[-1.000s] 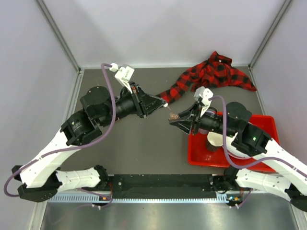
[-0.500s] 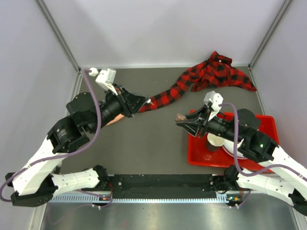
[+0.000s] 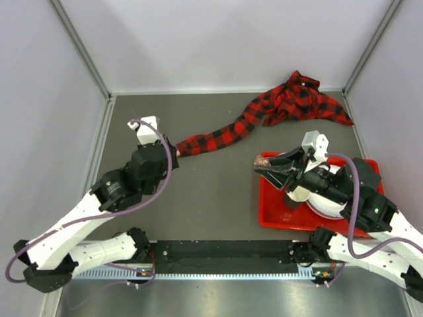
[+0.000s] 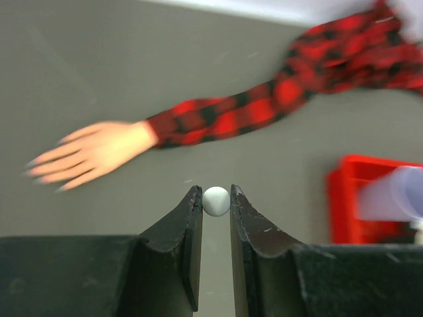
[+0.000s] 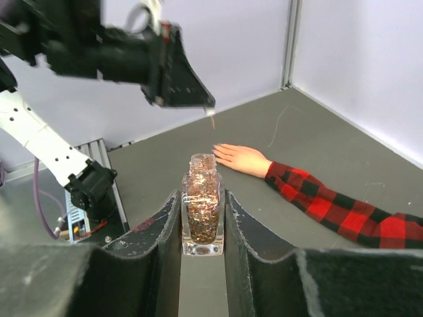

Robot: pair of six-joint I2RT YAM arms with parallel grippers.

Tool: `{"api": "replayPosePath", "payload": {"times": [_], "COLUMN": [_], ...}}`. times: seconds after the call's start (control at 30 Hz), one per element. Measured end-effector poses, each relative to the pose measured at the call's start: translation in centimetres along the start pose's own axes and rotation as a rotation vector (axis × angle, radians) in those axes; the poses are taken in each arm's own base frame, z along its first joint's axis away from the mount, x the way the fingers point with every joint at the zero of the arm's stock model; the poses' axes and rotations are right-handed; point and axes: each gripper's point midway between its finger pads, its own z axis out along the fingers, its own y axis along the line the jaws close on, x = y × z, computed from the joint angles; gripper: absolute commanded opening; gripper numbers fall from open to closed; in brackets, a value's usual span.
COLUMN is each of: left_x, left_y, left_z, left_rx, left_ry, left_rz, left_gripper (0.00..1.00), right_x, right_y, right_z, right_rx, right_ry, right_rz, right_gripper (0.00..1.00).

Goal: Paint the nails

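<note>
The mannequin hand [image 4: 92,153] lies flat on the grey table, pale peach, at the end of a red-and-black plaid sleeve [image 4: 264,105]. Its nails are too small and blurred to make out. It also shows in the right wrist view [image 5: 241,158]. In the top view my left wrist hides it. My left gripper [image 4: 216,195] is shut on the white brush cap [image 4: 216,201] and hovers above the table near the hand. The brush tip [image 5: 211,121] hangs below it. My right gripper [image 5: 203,198] is shut on the open glitter polish bottle [image 5: 203,211], held in the air at the tray's left edge [image 3: 262,160].
A red tray [image 3: 274,214] sits at the right under my right arm, with a white dish [image 3: 320,203] in it. The rest of the plaid shirt [image 3: 301,99] lies bunched at the back right. Walls close in the table on three sides.
My left gripper has drawn back to the left with the brush, uncovering more of the sleeve. My right gripper has moved right with the bottle toward the tray.
</note>
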Motion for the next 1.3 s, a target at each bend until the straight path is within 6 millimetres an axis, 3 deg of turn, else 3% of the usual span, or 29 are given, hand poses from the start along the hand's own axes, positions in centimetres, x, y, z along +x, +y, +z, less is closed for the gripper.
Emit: {"api": "replayPosePath", "payload": {"times": [0.13, 0.23, 0.47, 1.03, 1.3], "left_x": [3.6, 5.7, 9.4, 11.7, 13.6], "left_y": [5.4, 9.6, 15.2, 22.4, 24.6], "left_z": [2.9, 4.0, 5.4, 7.8, 8.6], "left_rx": [-0.200, -0.341, -0.530, -0.731, -0.761], "left_ry": [0.056, 0.074, 0.096, -0.003, 0.010], "left_rz": [0.010, -0.009, -0.078, -0.201, -0.263], "left_gripper": [0.00, 0.00, 0.00, 0.00, 0.00], "right_x": [0.5, 0.8, 1.1, 2.5, 3.7], "right_y": [0.0, 0.0, 0.1, -0.6, -0.9], "right_z": [-0.2, -0.3, -0.9, -0.5, 0.2], "right_rx": [-0.007, -0.011, -0.013, 0.004, 0.007], "right_ry": [0.020, 0.035, 0.032, 0.063, 0.091], "right_rz": [-0.021, -0.035, -0.058, -0.097, -0.097], "right_gripper": [0.00, 0.00, 0.00, 0.00, 0.00]}}
